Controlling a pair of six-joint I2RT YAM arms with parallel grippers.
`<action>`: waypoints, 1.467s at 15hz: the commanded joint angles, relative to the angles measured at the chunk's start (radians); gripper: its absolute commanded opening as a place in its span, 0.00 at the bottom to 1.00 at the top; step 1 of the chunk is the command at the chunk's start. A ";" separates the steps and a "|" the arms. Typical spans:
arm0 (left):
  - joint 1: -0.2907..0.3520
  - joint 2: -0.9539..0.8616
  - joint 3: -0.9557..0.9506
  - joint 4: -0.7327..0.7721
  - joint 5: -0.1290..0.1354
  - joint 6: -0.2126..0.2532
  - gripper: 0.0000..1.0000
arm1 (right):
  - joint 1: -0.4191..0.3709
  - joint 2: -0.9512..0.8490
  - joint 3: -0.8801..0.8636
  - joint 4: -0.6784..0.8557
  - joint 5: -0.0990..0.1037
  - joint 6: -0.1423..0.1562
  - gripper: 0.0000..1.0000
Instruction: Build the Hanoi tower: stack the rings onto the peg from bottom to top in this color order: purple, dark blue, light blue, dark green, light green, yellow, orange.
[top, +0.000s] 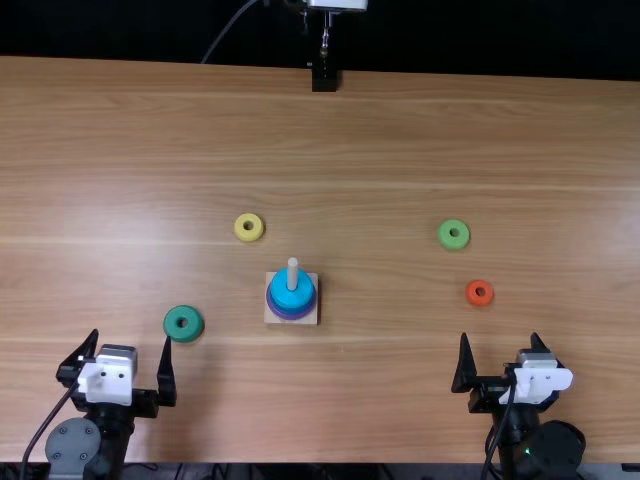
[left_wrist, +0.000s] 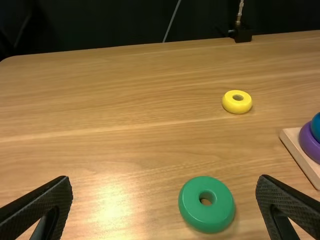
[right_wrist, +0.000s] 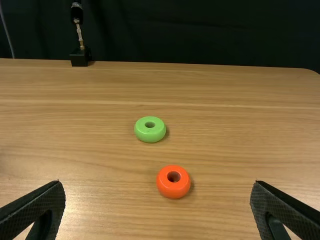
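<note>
Bears light blue ring (top: 302, 294) above purple ring (top: 291, 315).
Gapes at left claw (top: 132, 336), tabletop's (top: 400, 400) eight o'clock, and right claw (top: 499, 336), four.

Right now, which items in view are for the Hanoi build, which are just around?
Job: peg, base, purple ring, light blue ring, dark green ring, light green ring, yellow ring, orange ring.

Not job: black stand at far edge, thin cable.

The left YAM arm (top: 108, 428) and right YAM arm (top: 520, 430) come in from the top view's bottom edge, well apart. The left gripper (top: 131, 336) and right gripper (top: 500, 335) point forward, jaws spread wide.
</note>
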 joint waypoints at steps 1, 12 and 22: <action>-0.003 -0.012 -0.092 -0.071 0.023 0.015 1.00 | -0.012 -0.025 -0.067 -0.080 -0.016 0.006 1.00; 0.021 0.550 0.695 -0.220 0.047 -0.003 1.00 | -0.012 -0.025 -0.067 -0.080 -0.014 0.004 1.00; 0.012 1.239 0.869 -0.636 0.071 0.002 1.00 | -0.012 -0.025 -0.067 -0.080 -0.014 0.004 1.00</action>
